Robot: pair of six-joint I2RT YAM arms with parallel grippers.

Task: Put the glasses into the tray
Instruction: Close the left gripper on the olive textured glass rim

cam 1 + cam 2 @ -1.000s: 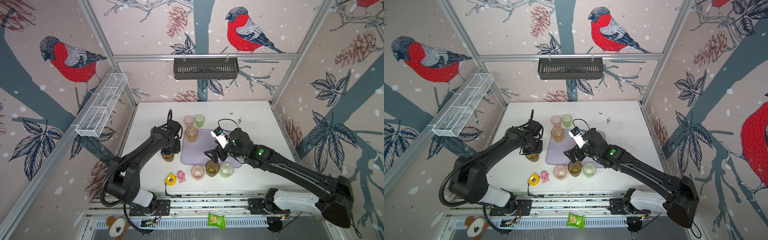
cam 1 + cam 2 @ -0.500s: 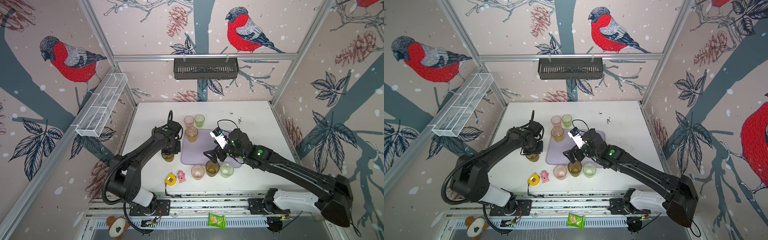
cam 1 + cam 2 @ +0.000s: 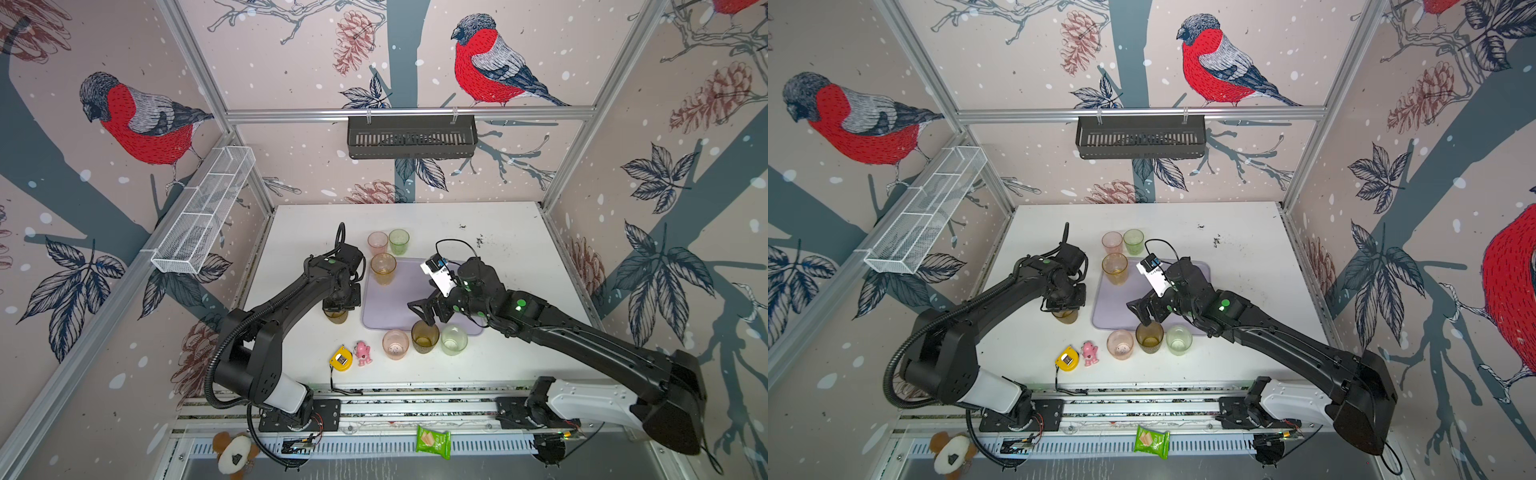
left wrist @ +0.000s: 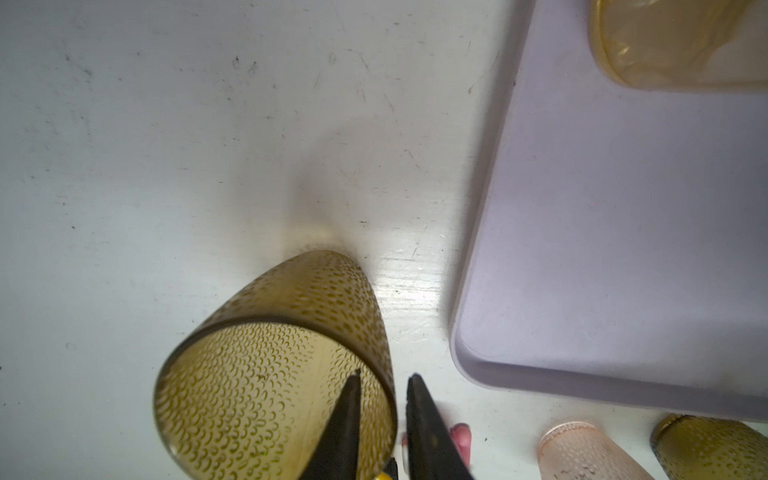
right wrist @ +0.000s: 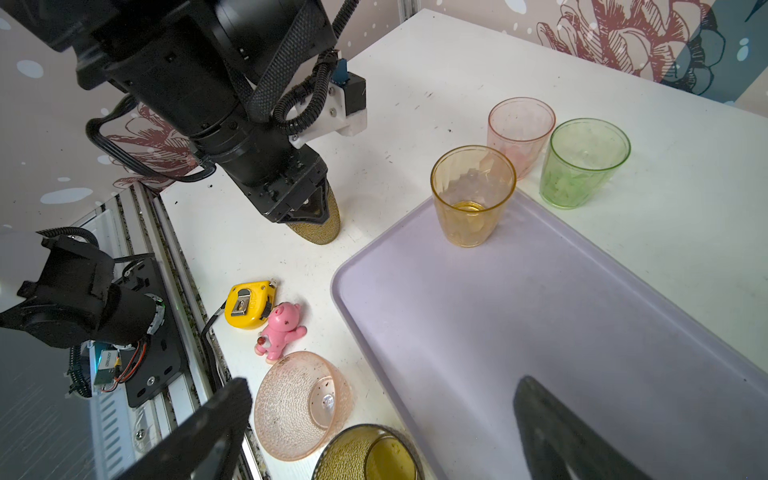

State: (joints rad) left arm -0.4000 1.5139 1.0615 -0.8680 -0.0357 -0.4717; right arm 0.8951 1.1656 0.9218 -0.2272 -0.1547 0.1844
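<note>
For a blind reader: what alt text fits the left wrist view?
The left claw straddles the rim of a dimpled brown glass on the white table, one finger inside. Beside it lies the lavender tray, holding an amber glass.

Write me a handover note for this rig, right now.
Left tool: nearly closed, fingers astride the wall of a brown glass left of the tray; grip not confirmed.
Right tool: wide open, empty, above the second brown glass.
Done: amber glass stands in the tray's far-left corner.
To do: both brown ones, near pink glass and pale glass by the near edge, far pink glass and green glass beyond the far edge. Seven glasses in view.
</note>
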